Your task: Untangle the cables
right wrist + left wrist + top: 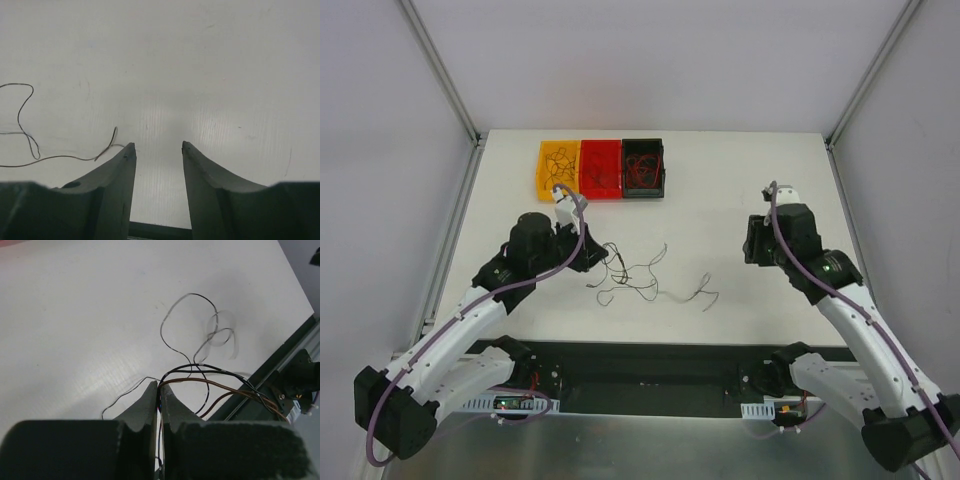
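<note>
A tangle of hair-thin black and brown cables (630,272) lies on the white table left of centre. A thin wire (701,290) trails from it to the right. My left gripper (597,258) is at the tangle's left end. In the left wrist view it (159,386) is shut on cables: a brown wire (215,384) and a black wire (200,367) run out from between the tips, and a thin loop (172,315) lies beyond. My right gripper (750,248) is open and empty above bare table, right of the wires (158,146). One thin wire (60,158) ends by its left fingertip.
Three small bins stand in a row at the back: yellow (541,168), red (600,194) and black (663,166), each holding thin wires. A dark strip (650,365) runs along the table's near edge between the arm bases.
</note>
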